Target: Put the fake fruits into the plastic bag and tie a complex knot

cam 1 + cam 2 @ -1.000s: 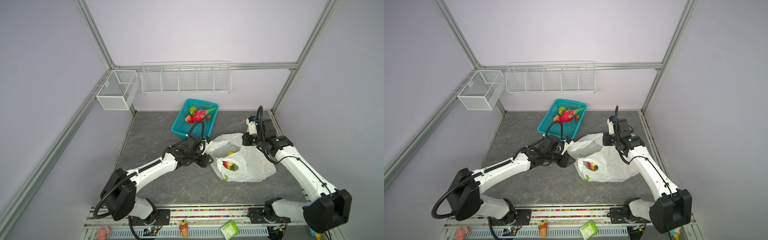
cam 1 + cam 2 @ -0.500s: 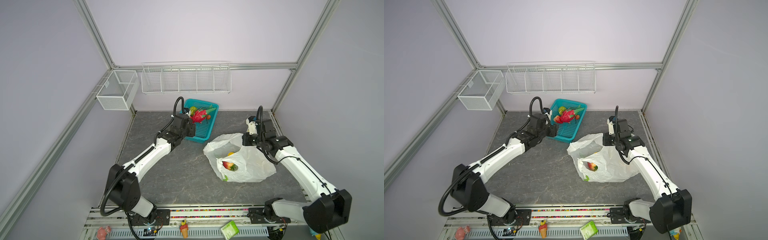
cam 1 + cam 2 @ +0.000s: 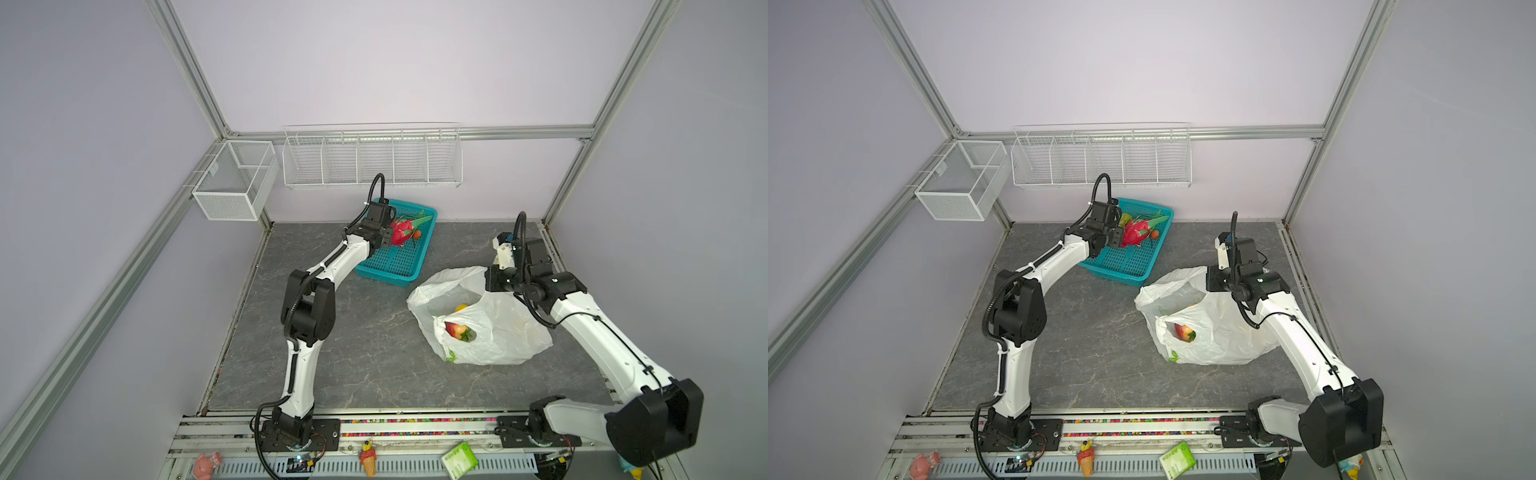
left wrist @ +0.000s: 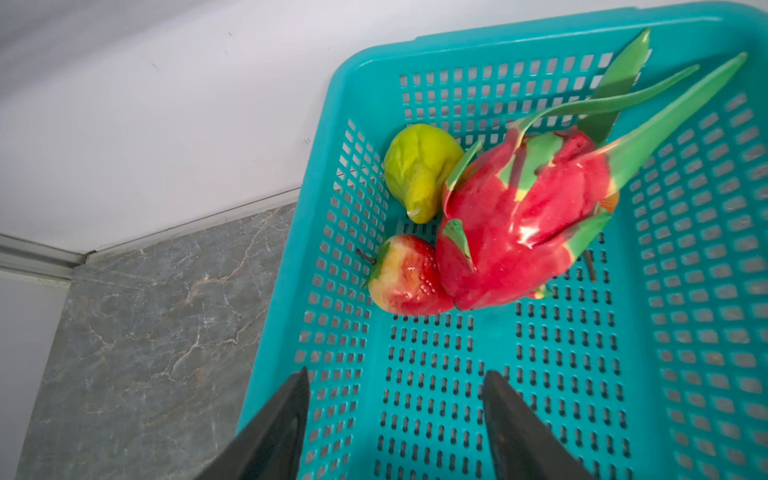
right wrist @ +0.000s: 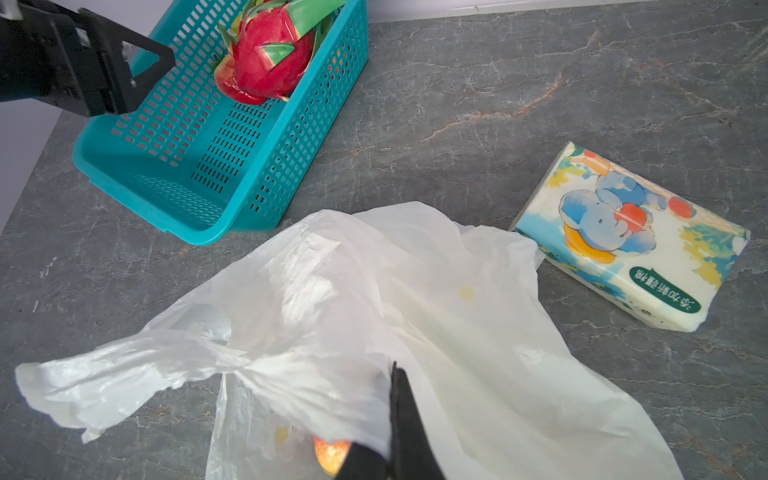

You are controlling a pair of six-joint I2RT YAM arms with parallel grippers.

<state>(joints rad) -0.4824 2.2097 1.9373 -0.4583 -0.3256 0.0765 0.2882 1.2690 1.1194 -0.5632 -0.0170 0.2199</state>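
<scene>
Fake fruits (image 4: 519, 224), glossy plastic: four in teal perforated basket (image 3: 395, 266), upper centre, one half-hidden; two inside thin white plastic bag (image 3: 498, 332); left gripper (image 4: 397, 372) apart, right gripper (image 5: 395, 374) pinching bag.

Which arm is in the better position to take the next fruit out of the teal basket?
Left. The left gripper hangs open over the teal basket, facing the red-yellow fruit and dragon fruit. The right gripper is shut on the plastic bag, holding its edge.
</scene>
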